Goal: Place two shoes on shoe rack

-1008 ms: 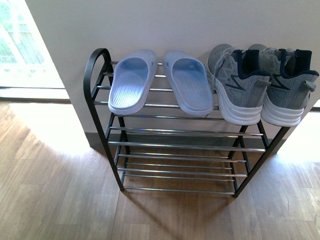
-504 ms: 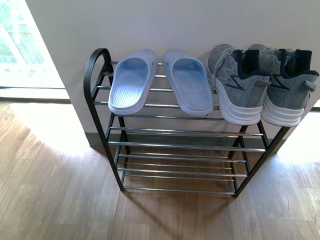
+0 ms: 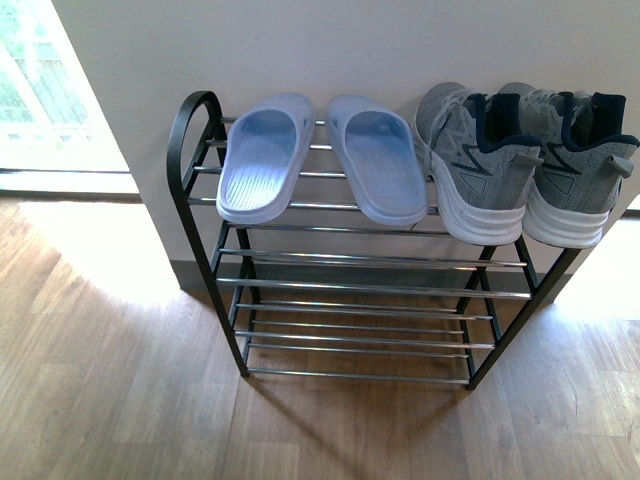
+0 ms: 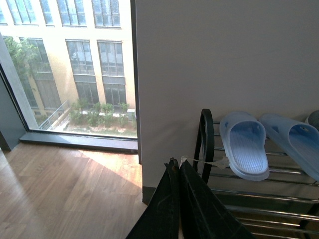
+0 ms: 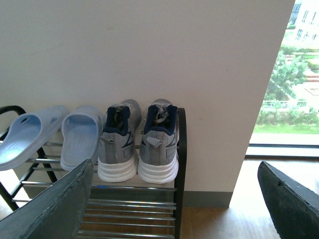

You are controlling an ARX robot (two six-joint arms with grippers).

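2 grey sneakers (image 3: 525,165) sit atop the shoe rack (image 3: 360,290).

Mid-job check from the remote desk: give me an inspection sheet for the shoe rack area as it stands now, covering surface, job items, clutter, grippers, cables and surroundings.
Surface: wood-look floor, bare where seen.
Job's things: shoe rack stands against the wall; grey sneakers sit side by side at the right end of its top tier, heels facing out; pale blue slides lie on the same tier to their left. Lower tiers hold nothing.
Clutter: nothing seen.
Grippers: left gripper shut, holding nothing, near the rack's left end; right gripper open, empty, facing the sneakers.
Cables: nothing seen, apart from a thin white strand by the left gripper's tip.
Surroundings: white wall behind the rack; bright floor-level window at left.
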